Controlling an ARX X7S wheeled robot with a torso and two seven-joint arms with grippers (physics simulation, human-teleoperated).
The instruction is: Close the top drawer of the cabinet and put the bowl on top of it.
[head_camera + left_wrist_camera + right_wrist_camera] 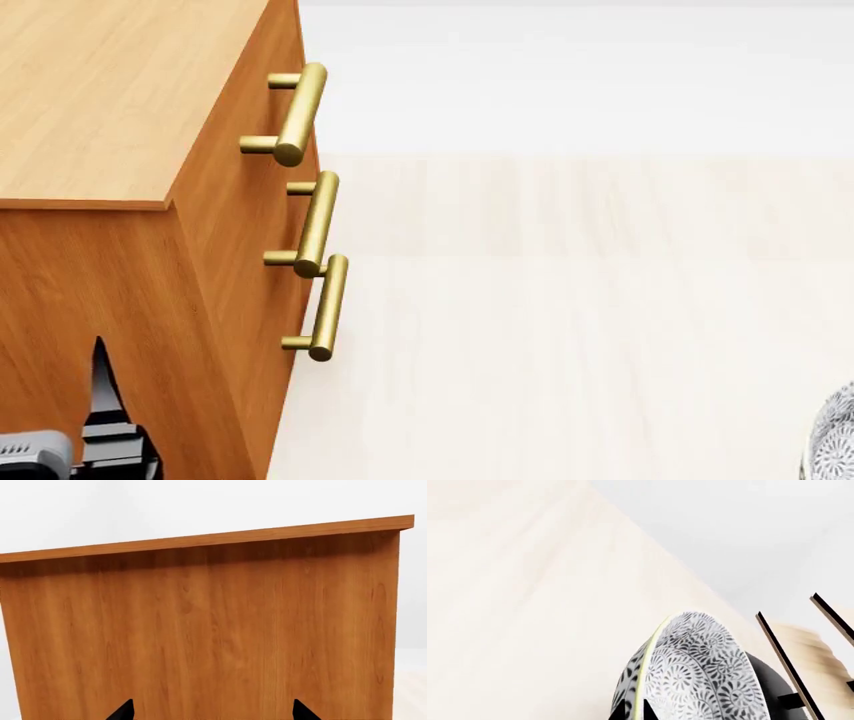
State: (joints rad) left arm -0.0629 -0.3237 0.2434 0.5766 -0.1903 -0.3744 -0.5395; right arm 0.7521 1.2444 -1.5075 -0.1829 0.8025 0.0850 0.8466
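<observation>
Right gripper (635,714) clamped on the bowl (694,675) rim, fingertips either side — bowl tilted on edge, just visible at the head view's lower right, well apart from the cabinet (107,110). Left gripper (212,711) spread open, nothing between fingertips, facing the cabinet's plain side panel. Farther off: top drawer (274,60) flush with the two lower drawers (254,270), handles lined up. Pale floor (561,330) beyond.

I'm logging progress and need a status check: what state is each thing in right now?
top drawer: looks shut, front level with the two below.
cabinet: upright, top bare where visible.
bowl: tilted on edge, held at the rim, off the cabinet.
left tool: open, facing the cabinet's side panel.
right tool: shut on the bowl's rim.
</observation>
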